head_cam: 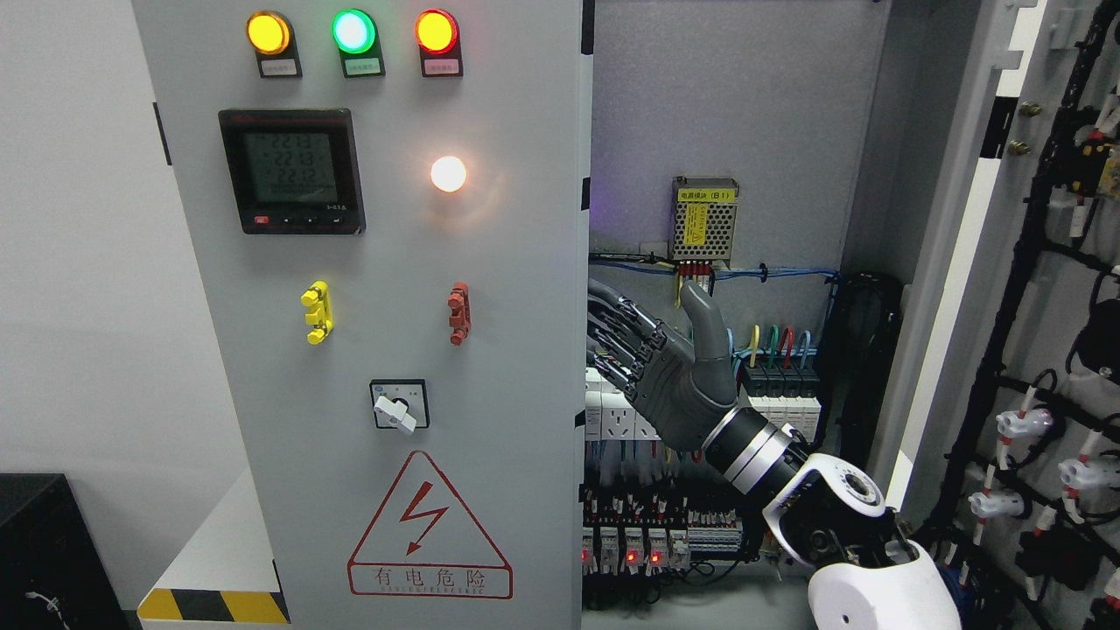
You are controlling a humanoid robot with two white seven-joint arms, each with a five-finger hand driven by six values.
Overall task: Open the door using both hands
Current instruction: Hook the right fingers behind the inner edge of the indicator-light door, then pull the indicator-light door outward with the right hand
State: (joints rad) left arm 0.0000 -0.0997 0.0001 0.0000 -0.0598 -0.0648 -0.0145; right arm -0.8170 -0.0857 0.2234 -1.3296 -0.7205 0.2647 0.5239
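- The left-hand grey metal cabinet door [367, 315] fills the left and middle of the head view, its face turned toward the camera and its right edge standing in front of the open cabinet interior.
- The right-hand grey door [949, 262] stands swung wide open at the far right, showing its inner side hung with black cable looms and white connectors [1032, 420].
- The right hand [652, 363], dark grey with jointed fingers, reaches up and left from a white and silver forearm at the lower right; its fingers [612, 337] are stretched out flat toward the right edge of the left door, thumb pointing up, gripping nothing that can be seen. The fingertips pass out of sight at the door edge, so contact there cannot be judged.
- On the left door's face: three round lit lamps, amber [268, 32], green [353, 31] and orange-red [436, 31], along the top; a black digital meter [291, 171] below them; a glowing white lamp [448, 173] to its right.
- Lower down sit a yellow plastic handle [317, 312], a red plastic handle [458, 312], a white rotary switch [398, 404] and a red triangular electrical warning sign [429, 525].
- Inside the cabinet, behind the hand, a perforated metal power supply box [704, 220] is mounted high, with rows of breakers and terminal blocks [656, 542] below.
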